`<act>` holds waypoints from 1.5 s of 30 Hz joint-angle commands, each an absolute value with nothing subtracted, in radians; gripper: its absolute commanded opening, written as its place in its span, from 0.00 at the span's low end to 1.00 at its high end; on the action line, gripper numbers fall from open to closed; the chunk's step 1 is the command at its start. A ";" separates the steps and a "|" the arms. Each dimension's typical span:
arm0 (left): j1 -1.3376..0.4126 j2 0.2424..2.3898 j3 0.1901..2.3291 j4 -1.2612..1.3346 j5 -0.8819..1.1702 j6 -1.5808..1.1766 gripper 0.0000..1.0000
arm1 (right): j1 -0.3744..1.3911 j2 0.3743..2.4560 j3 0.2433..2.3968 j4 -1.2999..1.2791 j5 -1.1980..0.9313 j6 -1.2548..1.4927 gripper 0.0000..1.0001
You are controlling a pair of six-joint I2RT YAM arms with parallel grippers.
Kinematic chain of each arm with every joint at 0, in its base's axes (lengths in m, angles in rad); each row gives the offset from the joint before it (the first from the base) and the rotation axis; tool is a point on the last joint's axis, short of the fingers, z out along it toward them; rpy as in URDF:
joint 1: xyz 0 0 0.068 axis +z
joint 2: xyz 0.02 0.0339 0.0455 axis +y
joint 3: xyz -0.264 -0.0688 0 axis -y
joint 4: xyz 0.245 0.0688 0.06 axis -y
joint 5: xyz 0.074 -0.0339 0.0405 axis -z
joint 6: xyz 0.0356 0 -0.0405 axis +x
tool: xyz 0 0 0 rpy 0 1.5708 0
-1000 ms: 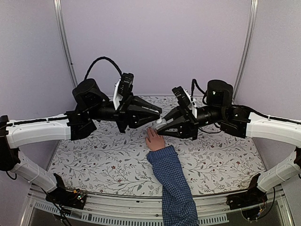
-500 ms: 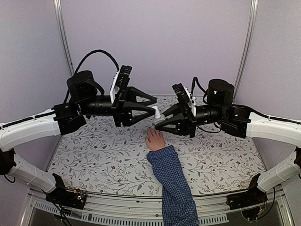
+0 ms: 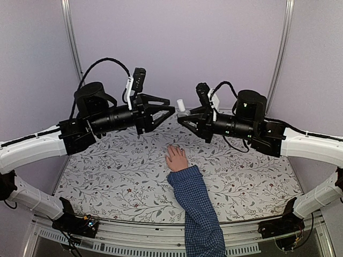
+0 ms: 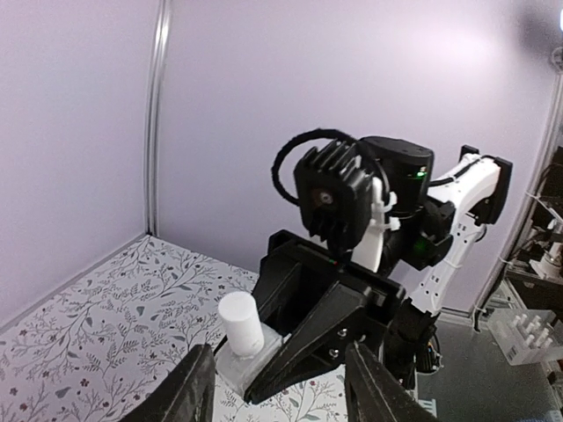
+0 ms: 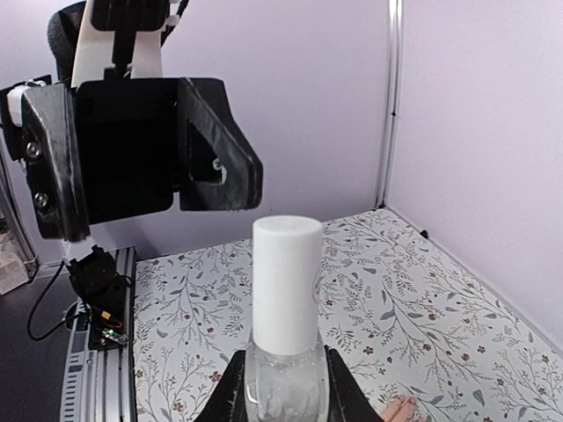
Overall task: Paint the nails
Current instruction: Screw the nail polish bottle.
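**Left side.** The left arm (image 3: 32, 147) reaches in from the left edge. Its forearm is roughly level and held well above the table (image 3: 107, 176). The left gripper (image 3: 168, 113) points right toward the centre. Its fingers (image 3: 161, 104) stand apart with nothing between them, and their tips are near the bottle without touching it.

**Centre.** A nail polish bottle (image 3: 181, 105) with a clear glass body and a white cap (image 5: 286, 281) is held upright in the air between the two grippers, above and beyond the hand. The hand (image 3: 176, 159) lies palm down on the floral-patterned table, fingertips pointing away from the arm bases. A blue checked sleeve (image 3: 199, 209) runs back from it to the near edge. The nails (image 3: 172, 149) are at the far end of the hand, on the table below the bottle. They are too small to judge their colour.

**Right side.** The right gripper (image 3: 185, 118) points left, its fingers clamped on the bottle's glass body with the cap clear above them. The right arm (image 3: 311, 144) extends level from the right edge, mirroring the left.
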State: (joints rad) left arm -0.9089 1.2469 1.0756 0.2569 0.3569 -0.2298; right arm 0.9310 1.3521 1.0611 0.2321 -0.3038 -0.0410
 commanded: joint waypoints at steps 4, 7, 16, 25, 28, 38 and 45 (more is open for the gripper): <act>-0.920 1.337 1.144 0.261 0.163 -0.315 0.50 | 0.961 1.353 1.076 0.236 -0.082 -0.047 0.00; -0.920 1.372 1.178 0.257 0.159 -0.331 0.48 | 0.970 1.366 1.079 0.225 -0.050 -0.058 0.00; -0.919 1.456 1.246 0.261 0.217 -0.357 0.40 | 0.976 1.374 1.093 0.211 -0.027 -0.065 0.00; -0.920 1.511 1.296 0.221 0.259 -0.361 0.24 | 0.976 1.372 1.090 0.205 -0.033 -0.077 0.00; -0.920 1.504 1.283 0.222 0.263 -0.357 0.17 | 0.976 1.365 1.086 0.211 -0.047 -0.079 0.00; -0.919 1.473 1.220 0.265 0.298 -0.356 0.01 | 0.976 1.348 1.068 0.277 -0.078 -0.054 0.00; -0.919 1.458 1.180 0.280 0.371 -0.317 0.00 | 0.976 1.310 1.064 0.274 -0.178 -0.097 0.00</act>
State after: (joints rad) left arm -0.9157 1.4761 1.2186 0.2832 0.2832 -0.3492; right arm 0.9688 1.3636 1.0592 0.1936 -0.1024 -0.0708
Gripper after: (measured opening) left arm 0.162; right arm 0.214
